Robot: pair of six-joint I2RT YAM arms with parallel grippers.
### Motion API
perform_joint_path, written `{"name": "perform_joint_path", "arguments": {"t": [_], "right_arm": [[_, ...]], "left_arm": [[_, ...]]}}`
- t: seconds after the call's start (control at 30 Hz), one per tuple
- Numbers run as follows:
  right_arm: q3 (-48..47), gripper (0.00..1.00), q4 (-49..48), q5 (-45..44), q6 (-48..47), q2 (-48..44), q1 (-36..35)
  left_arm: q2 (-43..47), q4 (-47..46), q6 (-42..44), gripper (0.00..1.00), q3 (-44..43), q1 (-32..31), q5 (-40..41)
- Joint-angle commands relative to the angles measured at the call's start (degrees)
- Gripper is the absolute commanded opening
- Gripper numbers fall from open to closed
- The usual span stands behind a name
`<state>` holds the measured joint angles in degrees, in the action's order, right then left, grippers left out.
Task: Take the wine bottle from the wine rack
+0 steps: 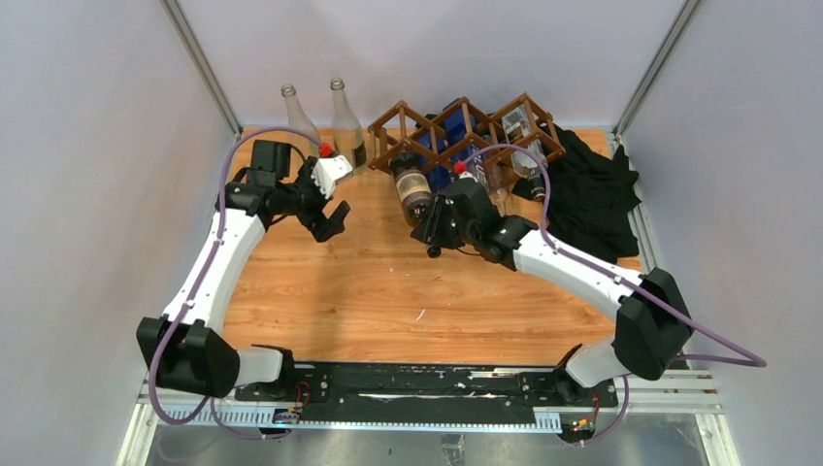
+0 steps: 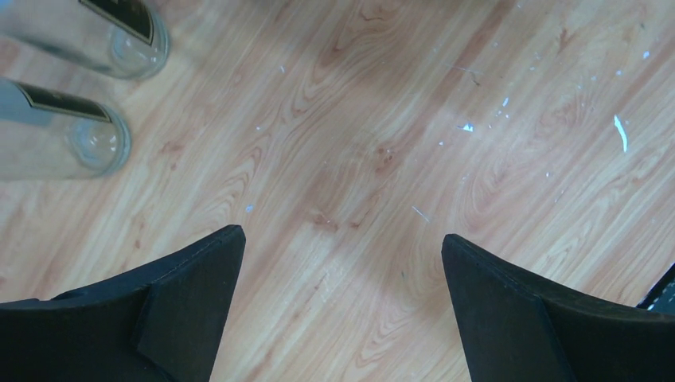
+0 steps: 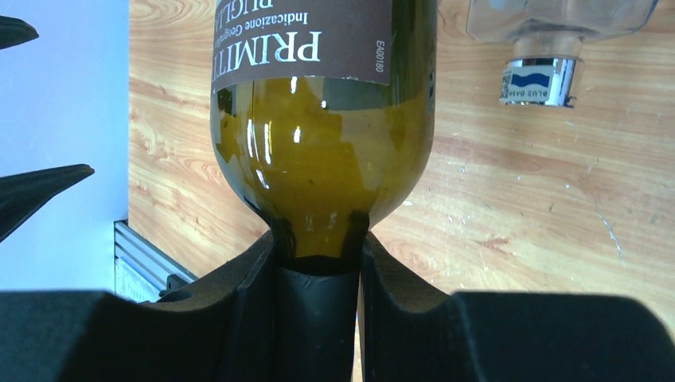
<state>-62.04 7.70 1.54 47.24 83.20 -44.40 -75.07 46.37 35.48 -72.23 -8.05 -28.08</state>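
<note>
Far edge of bench: green glass wine bottle (image 1: pixel 412 191), brown label, base in dark wooden lattice wine rack (image 1: pixel 466 131), neck clamped in right jaws; left jaws wide, empty. Risk: base snagging slats, dragging rack.

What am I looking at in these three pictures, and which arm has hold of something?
Two robot arms stand at the near edge of a wooden table. The overhead picture looks down on both; the other two come from cameras on each wrist. The right hand is shut on the neck of a green wine bottle, whose base end lies at the wine rack. The left hand is open, empty, near two clear bottles. A black cloth lies right of the rack.
</note>
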Motion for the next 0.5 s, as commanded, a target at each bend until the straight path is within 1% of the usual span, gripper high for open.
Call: {"name": "perform_joint_path", "arguments": {"t": [0.0,0.17,0.27,0.37,0.47], "right_arm": [[-0.58,0.0,0.34,1.24,-0.05,-4.61,-0.86],[1.23,0.0,2.25,1.88,-0.38,-8.25,-1.03],[2.01,0.0,2.78,1.98,-1.11,-9.71,-1.11],[1.27,0.0,4.37,1.85,-2.24,-10.62,-1.37],[0.98,0.0,4.59,1.83,-3.06,-11.8,-1.65]], "left_arm": [[4.81,-0.4,9.94,1.0,2.43,-0.2,-4.07],[8.44,-0.4,16.82,1.0,3.69,-0.59,-3.71],[9.79,-0.4,19.4,1.0,4.0,-1.22,-3.69],[10.97,-0.4,21.2,1.0,4.27,-2.91,-3.53],[12.53,-0.53,22.41,1.0,5.1,-5.9,-3.1]]}}
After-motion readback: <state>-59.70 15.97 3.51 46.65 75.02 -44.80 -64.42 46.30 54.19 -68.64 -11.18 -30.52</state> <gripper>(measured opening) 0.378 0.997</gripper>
